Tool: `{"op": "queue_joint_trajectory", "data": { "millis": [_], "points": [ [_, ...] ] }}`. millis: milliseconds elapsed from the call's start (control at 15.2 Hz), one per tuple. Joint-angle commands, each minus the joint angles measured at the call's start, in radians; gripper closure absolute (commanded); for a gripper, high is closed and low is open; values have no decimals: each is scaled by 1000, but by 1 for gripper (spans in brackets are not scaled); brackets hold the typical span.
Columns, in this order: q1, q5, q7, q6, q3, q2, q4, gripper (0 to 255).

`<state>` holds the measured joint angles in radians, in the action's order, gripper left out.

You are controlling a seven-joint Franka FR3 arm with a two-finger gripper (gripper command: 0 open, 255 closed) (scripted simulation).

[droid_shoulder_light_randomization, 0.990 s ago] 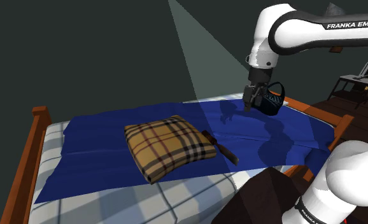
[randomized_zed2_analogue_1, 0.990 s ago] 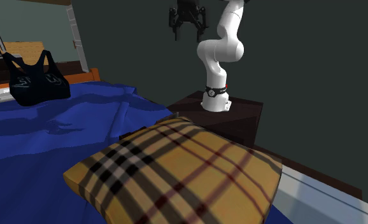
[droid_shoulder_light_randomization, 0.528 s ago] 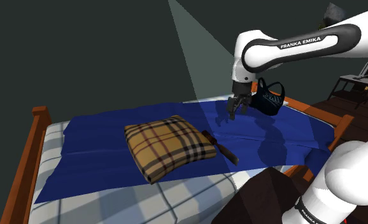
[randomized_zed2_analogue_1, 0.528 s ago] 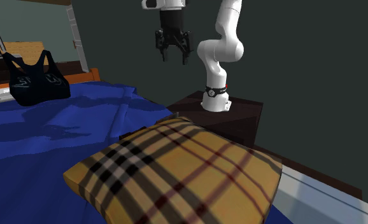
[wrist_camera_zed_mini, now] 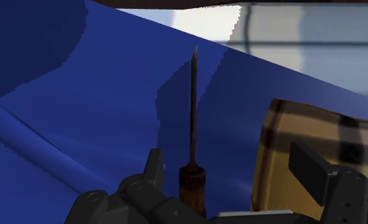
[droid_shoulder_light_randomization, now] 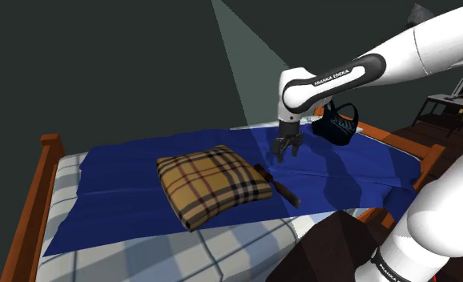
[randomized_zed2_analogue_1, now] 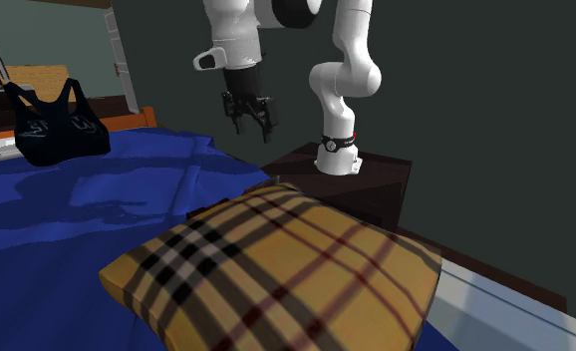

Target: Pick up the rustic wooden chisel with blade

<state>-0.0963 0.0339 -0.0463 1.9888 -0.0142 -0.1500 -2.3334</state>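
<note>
The chisel [droid_shoulder_light_randomization: 276, 184] is a dark brown tool lying on the blue blanket [droid_shoulder_light_randomization: 142, 172], right beside the plaid pillow [droid_shoulder_light_randomization: 212, 184]. In the wrist view its brown wooden handle [wrist_camera_zed_mini: 192, 186] sits near one finger and its thin dark blade [wrist_camera_zed_mini: 193, 102] points away from the hand. My gripper [droid_shoulder_light_randomization: 287, 152] hangs open above the blanket, a little beyond the chisel and apart from it. Its fingers [wrist_camera_zed_mini: 310, 172] stand wide apart with nothing between them touching. In the second exterior view the gripper [randomized_zed2_analogue_1: 249, 118] hovers over the bed's far edge.
A black sports top stands on the blanket past the gripper, seen also as the black sports top. The plaid pillow [randomized_zed2_analogue_1: 286, 279] lies close to the chisel. The bed has a wooden frame [droid_shoulder_light_randomization: 31, 200]; the dark stand [randomized_zed2_analogue_1: 371, 184] is beside it.
The arm has swung down and toward the shoulder view's left, away from the black sports top, bringing the open gripper lower and closer to the chisel.
</note>
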Motion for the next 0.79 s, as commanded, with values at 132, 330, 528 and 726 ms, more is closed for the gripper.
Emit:
{"op": "queue_joint_trajectory", "data": {
  "millis": [132,330,528,726],
  "points": [
    [-13,0,-6,77,13,162,56,0],
    [-23,-2,-8,119,23,280,110,0],
    [-31,-6,-8,145,29,369,156,0],
    [-31,-6,-9,181,29,398,149,0]
  ]
}}
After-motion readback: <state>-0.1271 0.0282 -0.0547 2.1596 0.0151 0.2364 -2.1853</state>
